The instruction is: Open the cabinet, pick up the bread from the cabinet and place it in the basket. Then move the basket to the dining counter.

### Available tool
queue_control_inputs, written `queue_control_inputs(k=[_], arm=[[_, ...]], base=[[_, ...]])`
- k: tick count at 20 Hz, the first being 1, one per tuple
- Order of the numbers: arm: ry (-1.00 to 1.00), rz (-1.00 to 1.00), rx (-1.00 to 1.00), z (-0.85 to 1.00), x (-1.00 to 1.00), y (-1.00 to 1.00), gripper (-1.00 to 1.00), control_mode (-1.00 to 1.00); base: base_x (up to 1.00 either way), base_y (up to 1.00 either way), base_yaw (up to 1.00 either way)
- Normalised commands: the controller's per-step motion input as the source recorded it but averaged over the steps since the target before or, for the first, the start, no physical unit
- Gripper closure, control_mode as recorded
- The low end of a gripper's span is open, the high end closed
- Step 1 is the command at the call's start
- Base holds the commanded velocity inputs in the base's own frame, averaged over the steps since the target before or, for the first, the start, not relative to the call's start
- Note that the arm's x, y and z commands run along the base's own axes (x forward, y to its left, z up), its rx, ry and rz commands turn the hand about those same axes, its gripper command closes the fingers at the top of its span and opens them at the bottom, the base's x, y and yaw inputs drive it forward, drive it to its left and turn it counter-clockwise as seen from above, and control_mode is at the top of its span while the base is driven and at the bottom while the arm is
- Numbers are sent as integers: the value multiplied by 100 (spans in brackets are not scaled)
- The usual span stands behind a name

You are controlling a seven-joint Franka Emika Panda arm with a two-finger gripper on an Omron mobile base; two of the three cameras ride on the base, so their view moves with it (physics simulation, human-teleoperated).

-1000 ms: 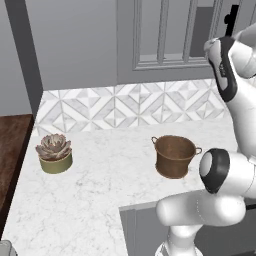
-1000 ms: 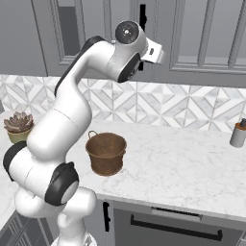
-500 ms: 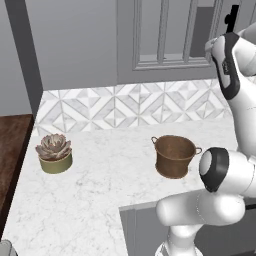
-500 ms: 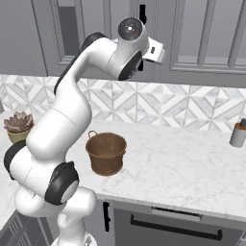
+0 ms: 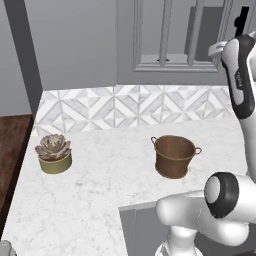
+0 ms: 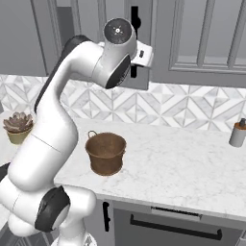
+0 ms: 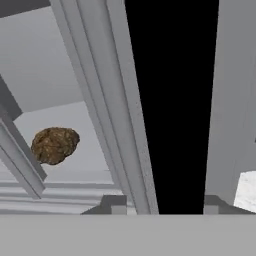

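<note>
The cabinet (image 5: 165,30) has a glass-paned door with grey bars, and the door stands slightly ajar. My gripper (image 7: 163,202) is up at its long black handle (image 7: 172,100). The bar is between the two fingertips (image 7: 114,202) with a gap left on one side, so the gripper is not shut on it. Through the panes the bread (image 7: 54,145), a small brown lump, lies on the cabinet shelf to the left of the handle. The copper basket (image 5: 174,156) (image 6: 105,153) stands upright and empty on the marble counter below. The dining counter is out of view.
An olive pot with a succulent (image 5: 54,154) sits at the counter's left end. A small grey shaker (image 6: 237,133) stands at the right by the diamond-tiled backsplash (image 6: 182,108). Another glass-paned door (image 6: 206,33) hangs right of the handle.
The hand has shifted only slightly at the handle. The door has swung out a little; basket and plant are where they were.
</note>
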Motion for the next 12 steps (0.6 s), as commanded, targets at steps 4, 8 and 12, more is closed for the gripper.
queue_control_inputs(k=[4, 8, 12], arm=[[-7, 10, 0, -25, -100, 100, 100, -100], [-8, 10, -1, -29, -100, 100, 100, -100], [-7, 8, -7, -34, -100, 100, 100, -100]], base=[[0, 0, 0], [0, 0, 0], [0, 0, 0]])
